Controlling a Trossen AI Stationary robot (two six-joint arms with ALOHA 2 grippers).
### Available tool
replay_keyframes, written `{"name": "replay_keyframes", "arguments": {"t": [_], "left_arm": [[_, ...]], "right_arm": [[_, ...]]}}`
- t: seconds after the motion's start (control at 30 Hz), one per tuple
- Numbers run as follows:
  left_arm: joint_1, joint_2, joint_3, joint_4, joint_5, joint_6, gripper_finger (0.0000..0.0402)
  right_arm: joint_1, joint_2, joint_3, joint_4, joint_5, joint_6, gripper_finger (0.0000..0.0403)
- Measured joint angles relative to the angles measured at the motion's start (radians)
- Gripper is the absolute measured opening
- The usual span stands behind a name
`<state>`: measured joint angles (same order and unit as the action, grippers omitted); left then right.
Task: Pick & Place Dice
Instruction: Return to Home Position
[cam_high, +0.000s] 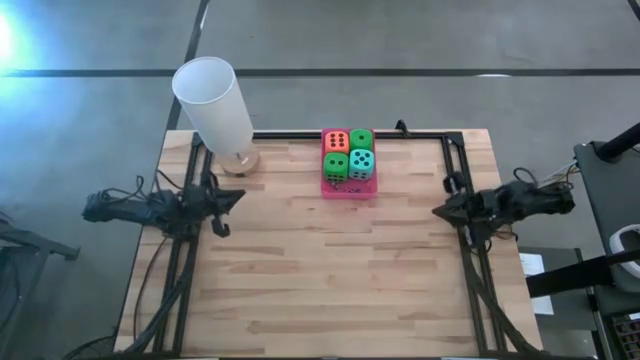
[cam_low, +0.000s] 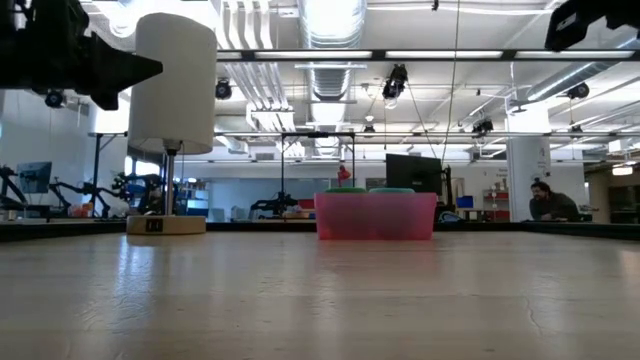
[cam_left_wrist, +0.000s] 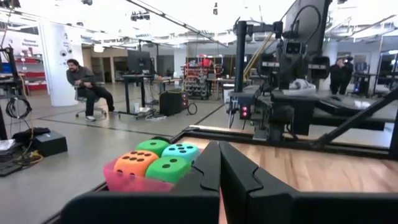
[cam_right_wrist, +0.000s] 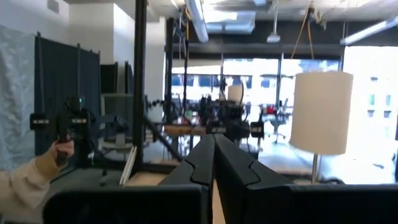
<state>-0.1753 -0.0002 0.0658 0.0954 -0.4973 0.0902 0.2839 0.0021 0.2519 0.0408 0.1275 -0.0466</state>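
A white-shaded lamp (cam_high: 213, 100) rises closest to the overhead lens, standing just left of the pink container (cam_high: 349, 188), which sits against one long edge of the wooden table (cam_high: 330, 280). Packed in a square inside the container, pips up, are an orange-red die (cam_high: 336, 141) and a teal die (cam_high: 362, 164) at opposite corners, with a green die (cam_high: 361, 140) and a second green die (cam_high: 337, 165) filling the other two. The left gripper (cam_high: 237, 199) hangs well to the container's left and the right gripper (cam_high: 438, 211) well to its right, neither touching anything. From table height, bare wood runs back to the container, coloured tops just showing over its rim, the lamp to its left; beyond lies a workshop of ducts and strip lights, where a person (cam_low: 548, 203) sits far to the container's right. The left wrist camera shows that gripper's fingers pressed together and empty, the filled container beyond them, and a seated person (cam_left_wrist: 84, 81) across the room. The right wrist camera shows its fingers likewise clamped together on nothing, the lamp beyond, and a sleeve (cam_right_wrist: 22, 183) whose hand (cam_right_wrist: 59, 149) grips a dark device.
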Motion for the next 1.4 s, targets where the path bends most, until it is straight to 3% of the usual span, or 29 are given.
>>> {"name": "replay_keyframes", "arguments": {"t": [0.17,0.77,1.0,1.4], "left_arm": [[0.000,0.001,-0.061,0.060,0.002,0.015,0.0000],[0.000,0.004,-0.062,-0.022,0.003,0.007,0.0005],[0.000,0.004,-0.062,-0.022,0.003,0.007,0.0006],[0.000,0.004,-0.062,-0.024,0.003,0.006,0.0006]], "right_arm": [[0.000,0.000,-0.065,-0.001,0.003,0.017,0.0008],[0.000,-0.001,-0.244,0.026,0.002,-0.009,0.0008],[0.000,0.007,-0.243,0.017,0.003,0.047,0.0008],[-0.001,0.013,-0.243,0.016,0.004,-0.032,0.0008]]}}
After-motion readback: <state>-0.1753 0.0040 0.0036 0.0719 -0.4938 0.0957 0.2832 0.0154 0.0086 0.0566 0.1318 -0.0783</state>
